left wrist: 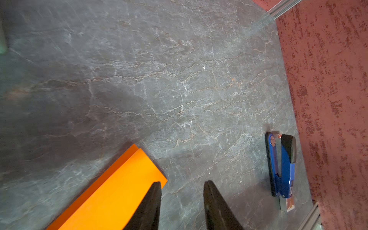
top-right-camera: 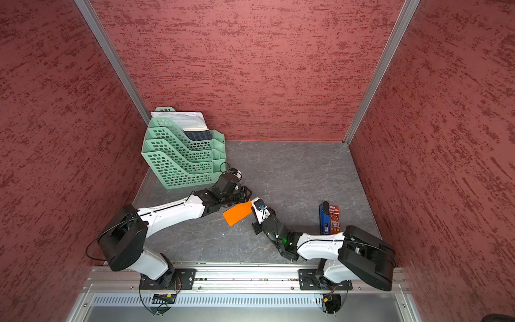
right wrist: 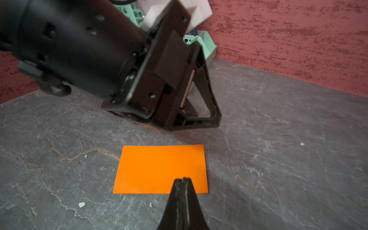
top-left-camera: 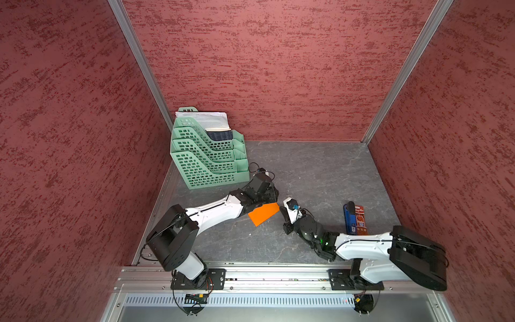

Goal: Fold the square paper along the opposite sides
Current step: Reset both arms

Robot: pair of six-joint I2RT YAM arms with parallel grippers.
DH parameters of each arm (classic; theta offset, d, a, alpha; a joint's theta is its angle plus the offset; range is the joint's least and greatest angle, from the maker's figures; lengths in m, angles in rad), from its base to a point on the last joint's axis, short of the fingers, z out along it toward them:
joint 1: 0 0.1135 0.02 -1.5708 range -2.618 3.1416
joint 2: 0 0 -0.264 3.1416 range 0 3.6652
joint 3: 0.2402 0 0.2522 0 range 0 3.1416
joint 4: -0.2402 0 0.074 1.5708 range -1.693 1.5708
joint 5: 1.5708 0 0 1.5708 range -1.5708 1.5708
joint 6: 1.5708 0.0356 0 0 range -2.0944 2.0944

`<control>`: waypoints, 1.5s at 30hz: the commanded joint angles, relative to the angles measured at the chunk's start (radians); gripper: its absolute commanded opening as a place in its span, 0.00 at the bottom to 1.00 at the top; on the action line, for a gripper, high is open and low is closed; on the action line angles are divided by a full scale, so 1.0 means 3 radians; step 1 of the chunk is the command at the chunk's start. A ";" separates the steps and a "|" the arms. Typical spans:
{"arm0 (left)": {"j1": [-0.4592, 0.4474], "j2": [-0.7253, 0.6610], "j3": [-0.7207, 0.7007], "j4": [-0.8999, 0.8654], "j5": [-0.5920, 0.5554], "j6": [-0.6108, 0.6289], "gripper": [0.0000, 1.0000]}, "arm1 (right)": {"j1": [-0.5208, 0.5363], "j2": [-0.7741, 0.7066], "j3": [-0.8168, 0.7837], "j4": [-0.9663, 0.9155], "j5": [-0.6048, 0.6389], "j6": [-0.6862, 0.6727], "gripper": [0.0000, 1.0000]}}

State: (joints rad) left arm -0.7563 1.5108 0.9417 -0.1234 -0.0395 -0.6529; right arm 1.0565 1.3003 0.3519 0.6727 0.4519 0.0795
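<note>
The square paper is bright orange and lies flat on the grey table as a narrow rectangle. The left wrist view shows two layers of the paper, the upper one slightly offset. My left gripper is open well above the paper's far end. One of its fingers is over a corner and nothing is between the jaws. My right gripper is shut, with its tips over the near edge of the paper. Whether they press on it I cannot tell. In a top view the right gripper sits at the paper's right end.
A green tiered file tray with white printed sheets stands at the back left, close behind the left wrist. A blue stapler lies on a red packet to the right, near the right arm. Red walls enclose the table.
</note>
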 commanded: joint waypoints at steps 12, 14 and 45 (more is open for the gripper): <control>0.1104 -0.1538 -0.1281 0.1453 -0.1232 0.2619 0.91 | -0.2025 -0.0400 -0.0225 0.0641 0.0263 -0.1169 0.96; 0.1520 -0.1583 -0.1522 0.1489 -0.0541 0.2634 0.92 | -0.2380 -0.0253 -0.0366 0.0784 0.0084 -0.0978 0.98; 0.2639 0.0076 -0.1876 0.3377 0.0208 0.2161 1.00 | -0.3420 0.0822 0.0075 0.0876 -0.1228 -0.0284 0.99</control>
